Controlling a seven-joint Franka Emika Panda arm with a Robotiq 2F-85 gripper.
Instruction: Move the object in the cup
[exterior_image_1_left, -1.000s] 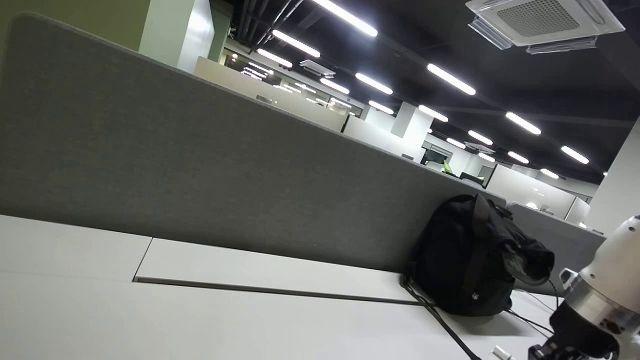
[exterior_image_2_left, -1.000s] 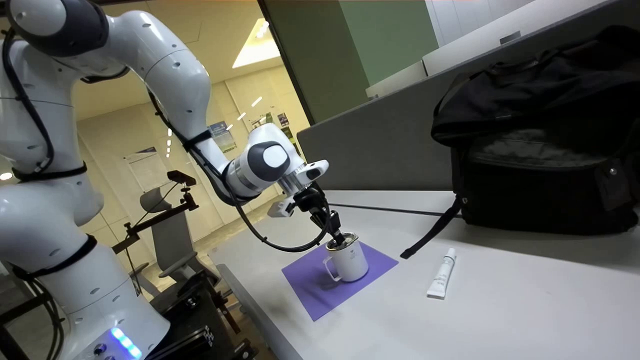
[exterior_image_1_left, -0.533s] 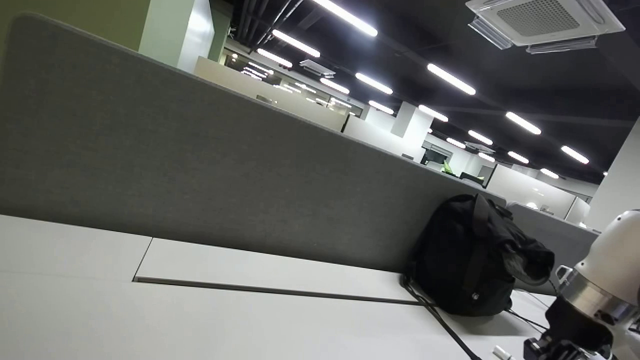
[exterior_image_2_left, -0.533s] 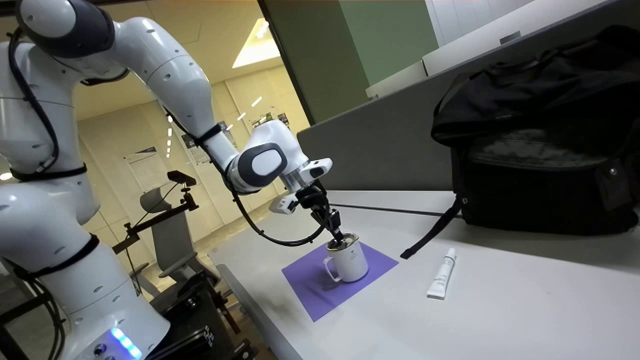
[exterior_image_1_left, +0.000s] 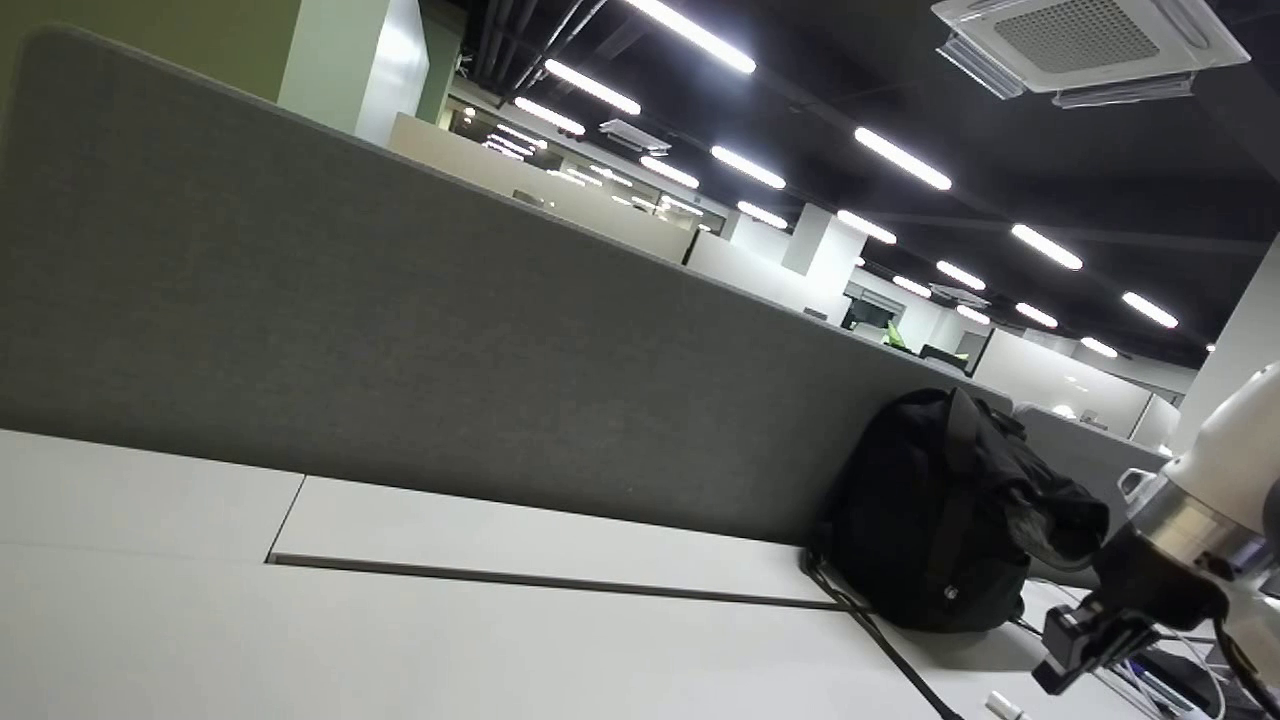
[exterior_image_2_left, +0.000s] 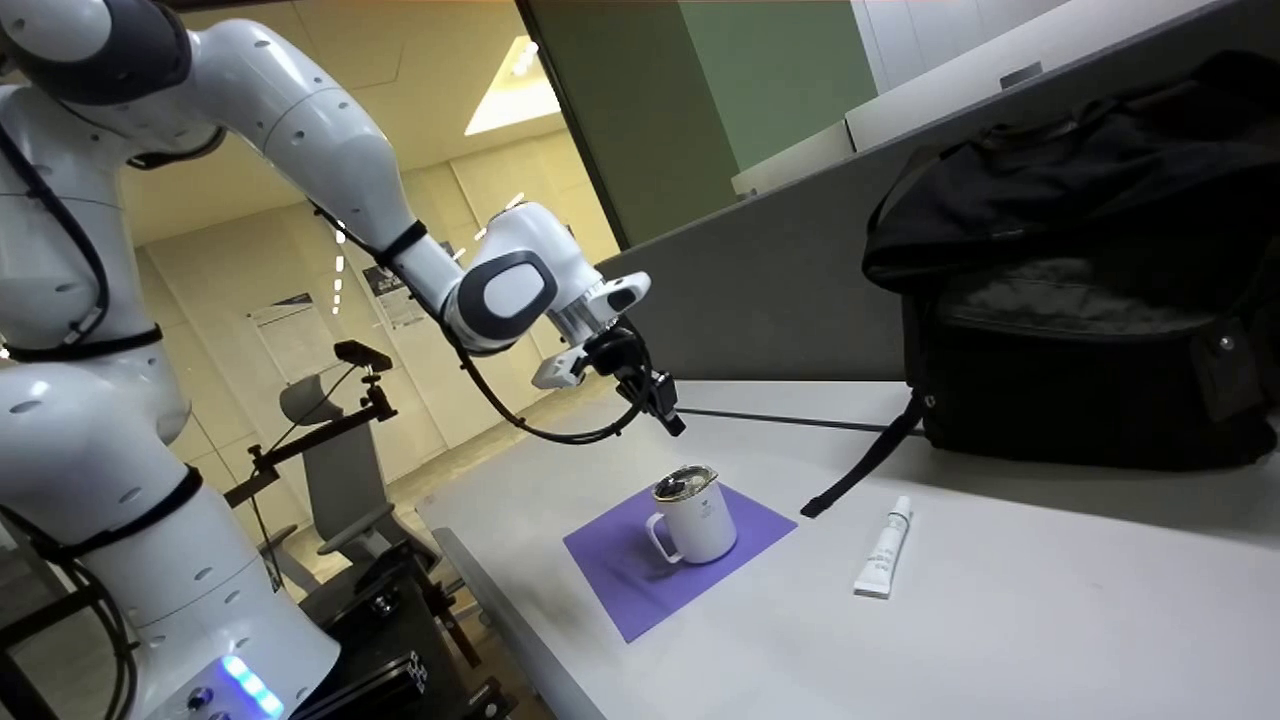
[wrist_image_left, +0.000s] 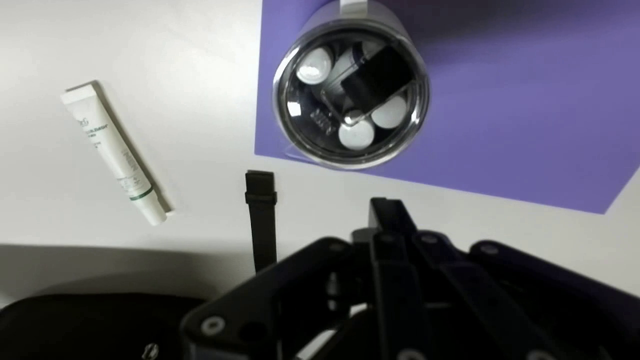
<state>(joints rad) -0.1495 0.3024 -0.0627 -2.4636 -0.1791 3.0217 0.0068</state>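
Gripper (wrist_image_left: 392, 215) seen apart from cup (exterior_image_2_left: 703, 530)

In the wrist view, its fingers are pressed together, lower centre. Upper centre, inside the cup's rim, a black piece (wrist_image_left: 378, 80) and white round items (wrist_image_left: 356, 136) are seen. The cup is placed on a purple sheet (wrist_image_left: 500, 125).

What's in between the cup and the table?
A purple sheet. It lies flat on the white table, and the white cup stands on it. That shows in an exterior view.
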